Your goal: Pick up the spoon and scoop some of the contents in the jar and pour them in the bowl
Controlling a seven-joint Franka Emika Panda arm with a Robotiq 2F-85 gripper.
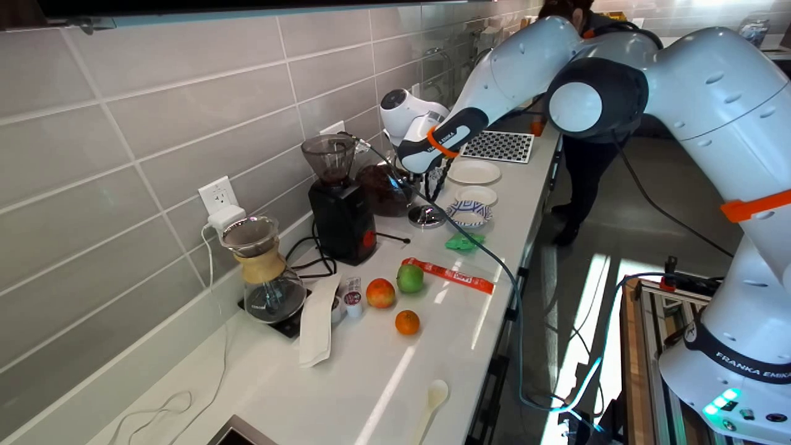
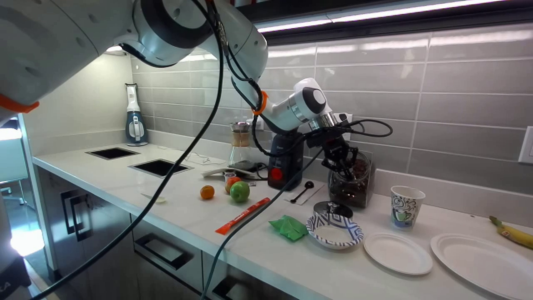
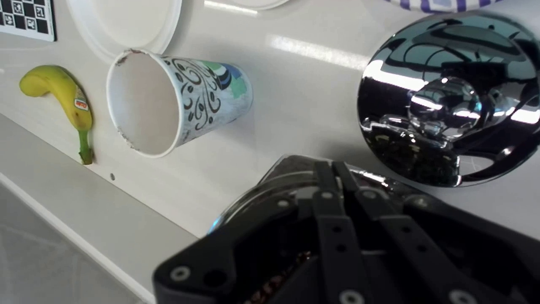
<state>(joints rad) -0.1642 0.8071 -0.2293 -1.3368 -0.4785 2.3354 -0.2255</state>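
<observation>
Downward, the arm [image 1: 507, 80] bends over the jar [image 2: 349, 192], jaws drawn together.

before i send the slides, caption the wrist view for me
Wrist view: shut jaws at the open jar, with a lid, cup and banana on the counter.

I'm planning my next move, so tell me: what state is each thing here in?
Jar: open, not empty
End effector: shut
Black spoon: lying, ungripped
Pale spoon: lying, ungripped
Bowl: upright, nothing visible inside
Metal lid: off the jar, knob up
Cup: upright, uncovered
Banana: unpeeled
Orange: unpeeled
Charger: plugged in
Status lights: lit
Light strip: on
</observation>
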